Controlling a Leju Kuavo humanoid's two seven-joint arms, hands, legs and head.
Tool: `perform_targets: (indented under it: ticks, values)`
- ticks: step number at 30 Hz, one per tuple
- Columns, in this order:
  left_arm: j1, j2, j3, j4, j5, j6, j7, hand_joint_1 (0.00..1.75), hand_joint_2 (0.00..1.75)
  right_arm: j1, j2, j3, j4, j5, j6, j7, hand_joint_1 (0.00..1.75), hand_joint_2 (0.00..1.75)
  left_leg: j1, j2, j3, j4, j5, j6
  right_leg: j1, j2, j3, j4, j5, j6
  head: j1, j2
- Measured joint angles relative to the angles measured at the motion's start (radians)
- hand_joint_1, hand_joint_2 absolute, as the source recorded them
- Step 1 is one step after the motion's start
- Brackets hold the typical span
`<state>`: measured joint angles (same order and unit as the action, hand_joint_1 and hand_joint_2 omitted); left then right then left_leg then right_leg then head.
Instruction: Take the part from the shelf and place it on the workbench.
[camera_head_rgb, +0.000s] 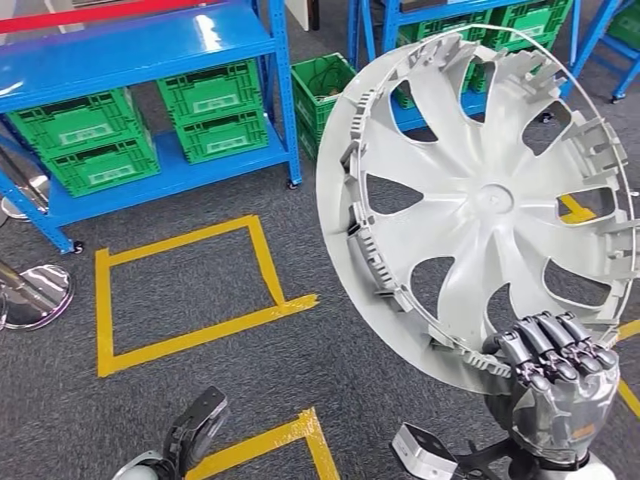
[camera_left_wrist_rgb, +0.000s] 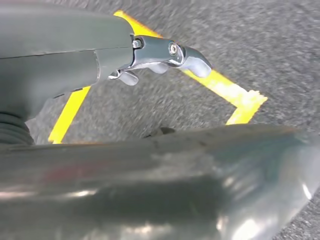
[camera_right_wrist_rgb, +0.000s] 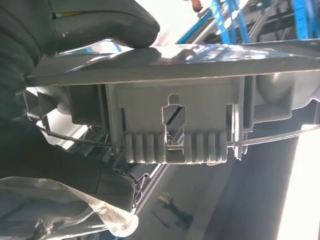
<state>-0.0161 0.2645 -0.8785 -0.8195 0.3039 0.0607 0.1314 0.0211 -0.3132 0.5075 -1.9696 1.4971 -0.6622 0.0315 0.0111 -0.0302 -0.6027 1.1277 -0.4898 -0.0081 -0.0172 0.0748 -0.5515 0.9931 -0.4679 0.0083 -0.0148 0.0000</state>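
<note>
The fingers (camera_head_rgb: 555, 348) of the right hand (camera_head_rgb: 562, 395) are curled tight over the bottom rim of one big grey wheel cover (camera_head_rgb: 483, 200). They clamp the rim so the cover stands up on its edge in the air, off the shelf, its ribbed back side toward the robot. I think it is being carried to the surface. The left hand (camera_head_rgb: 198, 425) hangs low over the floor (camera_head_rgb: 189, 290), holding nothing, its fingers spread loosely. Yellow tape (camera_head_rgb: 181, 290) marks boxes on the floor. Behind, one blue shelf (camera_head_rgb: 151, 50) holds four green crates (camera_head_rgb: 79, 125), and another green crate (camera_head_rgb: 321, 95) sits on the floor.
</note>
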Motion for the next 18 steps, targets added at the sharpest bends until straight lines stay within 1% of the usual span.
perform_targets:
  ticks: [1,2,3,4,5,6,7,8,9,10,11,12,13,14,15,16,17,18]
  values:
    - [-0.004,-0.001,0.003,0.008,-0.002,-0.002,-0.001,0.00,0.00,0.001,0.001,-0.003,0.000,0.000,0.000,-0.002,1.75,1.75,0.001,-0.025,0.027,-0.061,0.022,0.006,0.000,0.012,-0.003,0.003,0.001,0.003,0.001,0.000]
    - [-0.007,-0.001,0.005,0.015,-0.004,-0.003,-0.002,0.00,0.00,0.001,0.002,-0.006,0.000,0.000,0.000,-0.004,1.75,1.75,0.001,-0.044,0.043,-0.100,0.030,0.011,-0.002,0.024,-0.010,0.005,0.003,0.009,0.000,0.000]
    - [-0.010,-0.001,0.006,0.021,-0.005,-0.004,-0.002,0.00,0.00,0.003,0.002,-0.009,0.000,0.000,0.000,-0.005,1.75,1.75,0.001,-0.054,0.048,-0.115,0.026,0.014,-0.005,0.036,-0.018,0.006,0.006,0.016,-0.001,0.000]
    - [-0.012,-0.002,0.008,0.025,-0.006,-0.004,-0.002,0.00,0.00,0.006,0.002,-0.012,0.000,0.000,0.000,-0.006,1.75,1.75,-0.001,-0.047,0.047,-0.122,0.025,0.015,-0.008,0.048,-0.026,0.005,0.009,0.024,-0.003,0.000]
    - [-0.015,-0.004,0.009,0.028,-0.007,-0.004,-0.002,0.00,0.00,0.009,0.002,-0.015,0.000,0.000,0.000,-0.006,1.75,1.75,0.001,-0.033,0.049,-0.130,0.025,0.017,-0.010,0.056,-0.034,0.005,0.011,0.031,-0.005,0.000]
    - [-0.018,-0.006,0.011,0.030,-0.008,-0.004,-0.002,0.00,0.00,0.012,0.002,-0.017,0.000,0.000,0.000,-0.006,1.75,1.75,0.003,-0.022,0.050,-0.136,0.029,0.020,-0.009,0.047,-0.042,0.012,0.007,0.036,-0.004,0.000]
    - [-0.020,-0.008,0.012,0.032,-0.008,-0.004,-0.002,0.00,0.00,0.013,0.003,-0.020,0.000,0.000,0.000,-0.007,1.75,1.75,0.006,-0.009,0.052,-0.143,0.032,0.024,-0.007,0.026,-0.057,0.034,-0.007,0.040,-0.001,0.000]
    - [-0.022,-0.011,0.012,0.035,-0.007,-0.004,-0.002,0.00,0.00,0.013,0.003,-0.023,0.000,0.000,0.000,-0.009,1.75,1.75,0.007,0.005,0.053,-0.148,0.035,0.028,-0.005,-0.005,-0.082,0.080,-0.032,0.043,0.002,0.000]
    - [-0.021,-0.012,0.015,0.038,-0.006,-0.004,-0.002,0.00,0.00,0.014,0.003,-0.025,0.000,0.000,0.000,-0.011,1.75,1.75,0.005,0.018,0.053,-0.148,0.036,0.030,-0.003,-0.037,-0.114,0.143,-0.063,0.045,0.004,0.000]
    - [-0.020,-0.014,0.019,0.042,-0.002,-0.004,-0.002,0.00,0.00,0.015,0.003,-0.027,0.000,0.000,0.000,-0.015,1.75,1.75,0.003,0.033,0.052,-0.148,0.035,0.032,-0.003,-0.056,-0.149,0.213,-0.092,0.048,0.006,0.000]
    - [-0.017,-0.016,0.024,0.046,0.004,-0.004,-0.002,0.00,0.00,0.019,0.004,-0.030,0.000,0.000,0.000,-0.018,1.75,1.75,0.002,0.047,0.052,-0.147,0.034,0.032,-0.003,-0.065,-0.175,0.267,-0.109,0.050,0.006,0.000]
    - [-0.015,-0.018,0.032,0.049,0.014,-0.004,-0.001,0.00,0.00,0.024,0.004,-0.033,0.000,0.000,0.000,-0.020,1.75,1.75,0.001,0.061,0.052,-0.146,0.033,0.032,-0.003,-0.069,-0.185,0.289,-0.109,0.051,0.006,0.000]
    - [-0.012,-0.021,0.041,0.052,0.027,-0.004,0.000,0.00,0.00,0.029,0.004,-0.037,0.000,0.000,0.000,-0.022,1.75,1.75,0.001,0.073,0.052,-0.144,0.031,0.030,-0.004,-0.074,-0.174,0.268,-0.089,0.052,0.007,0.000]
    - [-0.009,-0.024,0.052,0.053,0.041,-0.005,0.001,0.00,0.00,0.035,0.004,-0.040,-0.001,0.000,0.000,-0.023,1.75,1.75,0.001,0.083,0.053,-0.142,0.028,0.028,-0.003,-0.082,-0.141,0.209,-0.056,0.051,0.007,0.000]
    - [-0.006,-0.026,0.063,0.055,0.055,-0.007,0.001,0.00,0.00,0.040,0.004,-0.044,-0.001,0.000,0.000,-0.023,1.75,1.75,0.000,0.093,0.054,-0.140,0.025,0.024,-0.002,-0.101,-0.101,0.133,-0.029,0.049,0.007,0.000]
    - [-0.001,-0.027,0.074,0.056,0.065,-0.008,0.002,0.00,0.00,0.044,0.004,-0.048,-0.002,0.000,0.000,-0.023,1.75,1.75,-0.002,0.102,0.054,-0.136,0.021,0.019,0.000,-0.119,-0.064,0.068,-0.009,0.044,0.006,0.000]
    - [0.003,-0.028,0.083,0.058,0.072,-0.009,0.002,0.00,0.00,0.047,0.004,-0.051,-0.004,0.000,0.000,-0.023,1.75,1.75,-0.005,0.109,0.055,-0.134,0.019,0.014,0.002,-0.130,-0.039,0.025,0.001,0.038,0.006,0.000]
    - [0.007,-0.028,0.091,0.059,0.077,-0.010,0.003,0.00,0.00,0.051,0.004,-0.054,-0.006,0.000,0.000,-0.023,1.75,1.75,-0.008,0.117,0.057,-0.132,0.017,0.009,0.005,-0.135,-0.030,0.009,0.001,0.033,0.005,0.000]
